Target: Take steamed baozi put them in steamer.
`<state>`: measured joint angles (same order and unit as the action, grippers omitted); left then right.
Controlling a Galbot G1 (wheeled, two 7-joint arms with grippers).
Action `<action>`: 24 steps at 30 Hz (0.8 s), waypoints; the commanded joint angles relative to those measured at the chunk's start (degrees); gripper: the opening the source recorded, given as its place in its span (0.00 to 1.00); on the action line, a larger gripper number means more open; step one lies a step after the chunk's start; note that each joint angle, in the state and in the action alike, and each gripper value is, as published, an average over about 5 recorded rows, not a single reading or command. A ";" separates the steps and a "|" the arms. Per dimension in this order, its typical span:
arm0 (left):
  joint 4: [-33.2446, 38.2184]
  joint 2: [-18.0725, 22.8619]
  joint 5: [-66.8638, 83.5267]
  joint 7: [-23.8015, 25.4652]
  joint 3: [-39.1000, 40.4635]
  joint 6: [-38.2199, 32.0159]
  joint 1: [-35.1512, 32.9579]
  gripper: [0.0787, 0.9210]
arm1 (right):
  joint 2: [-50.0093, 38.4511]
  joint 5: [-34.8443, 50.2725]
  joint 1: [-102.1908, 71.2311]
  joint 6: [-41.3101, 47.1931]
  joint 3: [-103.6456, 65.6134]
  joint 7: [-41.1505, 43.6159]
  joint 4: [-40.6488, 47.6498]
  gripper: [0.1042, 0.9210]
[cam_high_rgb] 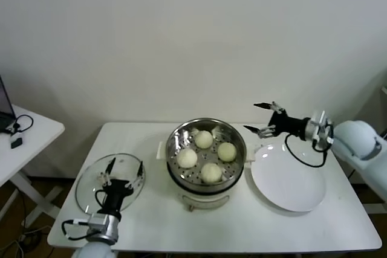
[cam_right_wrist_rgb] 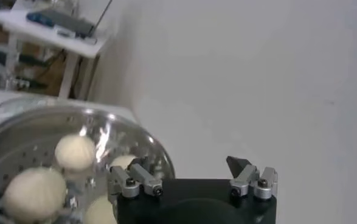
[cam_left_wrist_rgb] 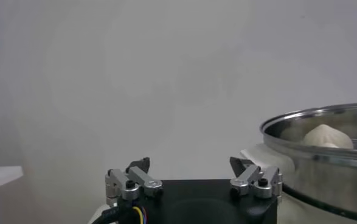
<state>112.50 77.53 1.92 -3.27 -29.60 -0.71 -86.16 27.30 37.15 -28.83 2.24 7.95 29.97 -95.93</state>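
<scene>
The steamer (cam_high_rgb: 175, 134), a shiny steel pot on a white base, stands mid-table with several cream-white baozi (cam_high_rgb: 204, 139) in its perforated basket. My right gripper (cam_high_rgb: 251, 116) hovers open and empty just right of the steamer's rim, above the far edge of the white plate (cam_high_rgb: 290, 185). In the right wrist view the open gripper (cam_right_wrist_rgb: 187, 165) sits beside the steamer (cam_right_wrist_rgb: 135, 131), with baozi (cam_right_wrist_rgb: 75, 151) showing inside. My left gripper (cam_high_rgb: 126, 162) rests open and empty over the glass lid. In the left wrist view that gripper (cam_left_wrist_rgb: 190, 163) is open, the steamer (cam_left_wrist_rgb: 324, 161) and a baozi (cam_left_wrist_rgb: 327, 137) off to one side.
A round glass lid (cam_high_rgb: 91, 188) lies flat at the table's front left, under the left arm. The flat white plate holds nothing. A separate small white table (cam_high_rgb: 36, 131) with cables stands to the far left. A plain wall lies behind.
</scene>
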 commanded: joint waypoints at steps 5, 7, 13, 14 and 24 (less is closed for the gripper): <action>0.24 1.21 -0.67 0.19 -1.34 -0.50 -0.84 0.88 | 29.16 -8.12 -54.60 -11.47 -56.58 -7.53 -8.16 0.88; 0.24 1.29 -0.59 0.35 -1.73 -0.56 -1.00 0.88 | 32.11 -8.53 -57.12 -12.79 -57.37 -7.93 -8.78 0.88; 0.10 1.44 0.07 1.18 -3.08 -0.97 -1.56 0.88 | 40.11 -9.97 -62.59 -16.20 -57.30 -9.81 -10.27 0.88; 0.13 1.42 0.27 1.33 -3.32 -1.03 -1.67 0.88 | 41.27 -10.27 -63.14 -16.70 -57.12 -10.27 -10.55 0.88; 0.72 1.34 1.40 2.62 -5.36 -1.57 -3.11 0.88 | 48.63 -14.55 -68.15 -19.90 -51.79 -14.70 -14.03 0.88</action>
<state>112.89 78.68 2.92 -1.26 -33.71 -2.06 -88.58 63.52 26.96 -89.94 -13.00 -43.06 19.68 -106.28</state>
